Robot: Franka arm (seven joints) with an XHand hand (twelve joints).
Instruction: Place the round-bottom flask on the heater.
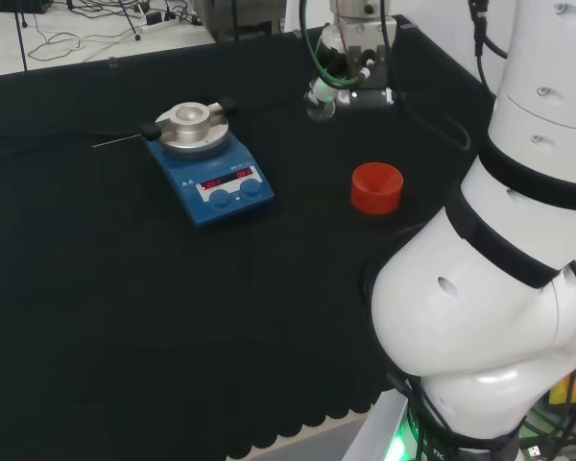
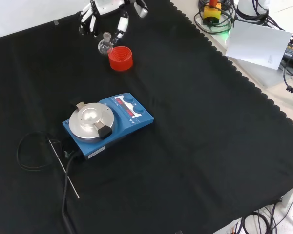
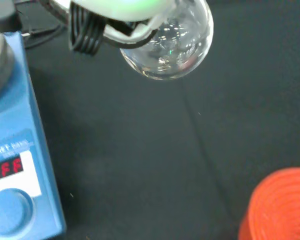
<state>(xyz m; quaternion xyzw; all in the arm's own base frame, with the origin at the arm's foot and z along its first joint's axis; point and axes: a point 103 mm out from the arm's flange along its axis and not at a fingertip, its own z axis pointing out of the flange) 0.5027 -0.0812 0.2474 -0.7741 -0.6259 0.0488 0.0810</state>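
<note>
The hand (image 2: 107, 12) has its fingers (image 2: 121, 24) curled round the neck of the flask (image 2: 105, 46), holding it above the desk (image 2: 195, 146) just beside the red stand (image 2: 120, 58), well apart from the blue heater (image 2: 105, 124).

On the surface (image 2: 195, 146) stands one blue heater (image 2: 107, 124), carrying one round silver plate (image 2: 90, 121) and two blue knobs, seen in the head view at about five o'clock from the plate. There is one red ribbed stand (image 2: 120, 58), at roughly one o'clock from the heater in the front view. One clear round-bottom flask (image 2: 105, 45) shows at about ten o'clock from the stand, just beside it. One thin metal rod (image 2: 64, 169) and one black cable (image 2: 27, 151) lie at about eight o'clock from the heater. One robot hand (image 2: 105, 12) shows above the flask.
</note>
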